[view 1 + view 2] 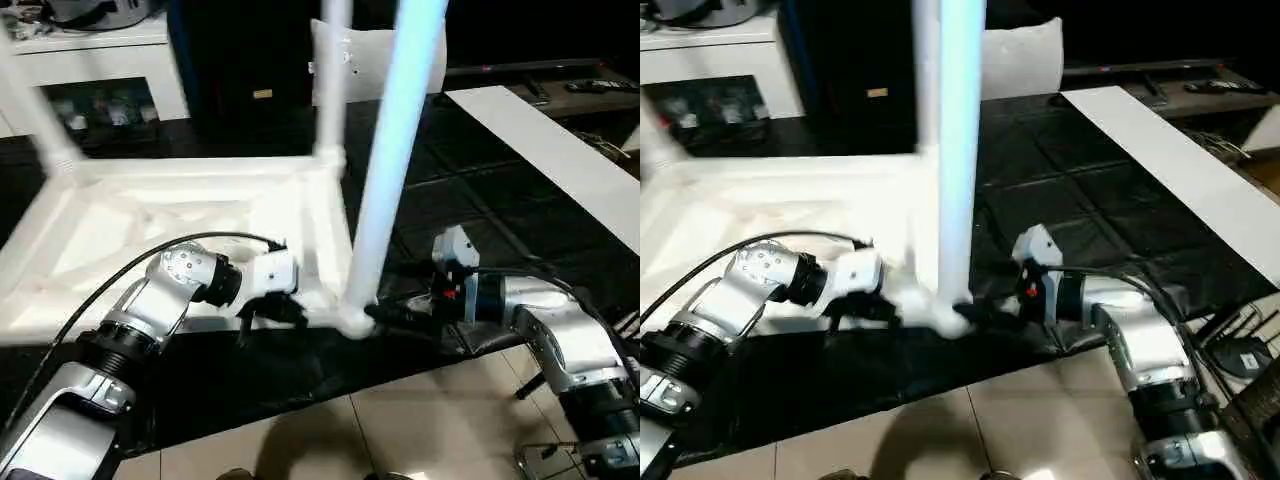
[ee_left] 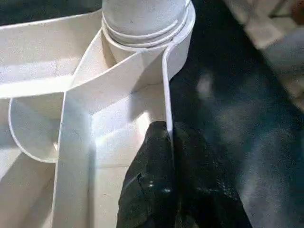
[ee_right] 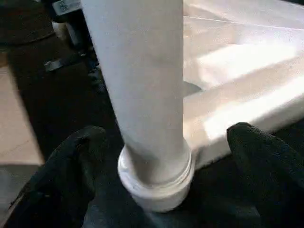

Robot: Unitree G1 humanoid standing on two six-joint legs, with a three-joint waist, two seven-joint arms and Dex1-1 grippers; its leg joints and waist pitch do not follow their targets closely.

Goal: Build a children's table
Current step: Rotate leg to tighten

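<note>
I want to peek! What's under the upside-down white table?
A black mat lies under the table top and spreads out beyond it. Whatever lies right beneath the top is covered.

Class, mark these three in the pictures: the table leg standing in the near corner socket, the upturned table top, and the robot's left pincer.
near leg (image 1: 385, 190): left eye view, mid-shaft.
table top (image 1: 110, 215): left eye view, ribbed underside.
left pincer (image 2: 172, 137): left wrist view, fingertips pinching the rim wall.
</note>
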